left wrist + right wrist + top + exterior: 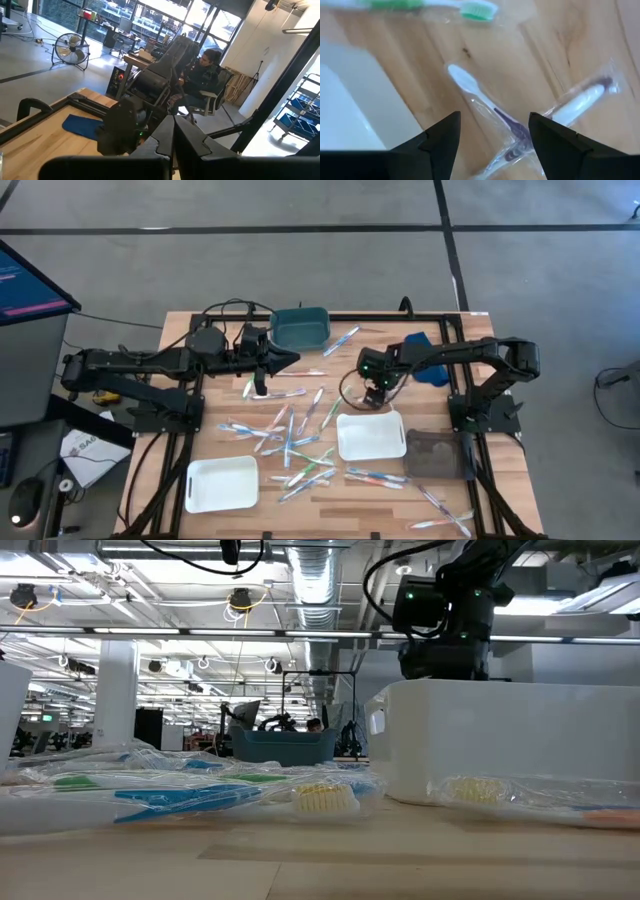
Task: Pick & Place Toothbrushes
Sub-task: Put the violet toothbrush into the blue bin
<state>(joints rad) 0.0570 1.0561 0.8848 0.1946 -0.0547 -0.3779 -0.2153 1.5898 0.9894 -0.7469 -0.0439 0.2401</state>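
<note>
I see the wooden table (pixel 330 330) filling the middle of the high view, with the two arms reaching in from nine and three o'clock. Trays next: a teal bin (pixel 300 327) at twelve o'clock, a white tray (pixel 371 436) just right of centre, a second white tray (pixel 221 483) at seven o'clock, and a dark tray (pixel 434 453) touching the first white tray's right edge. A blue cloth (pixel 428 362) lies under the right arm. The toothbrushes (pixel 292 442) are scattered in clear wrappers over the middle of the table, between the two white trays, with more at five o'clock and a few near the teal bin. The right gripper (pixel 376 397) hangs just above the centre white tray's far edge, fingers (pixel 442 142) apart, over a wrapped purple-and-white toothbrush (pixel 487 112) on bare wood. The left gripper (pixel 288 360) waits below the teal bin, fingers together and holding nothing.
</note>
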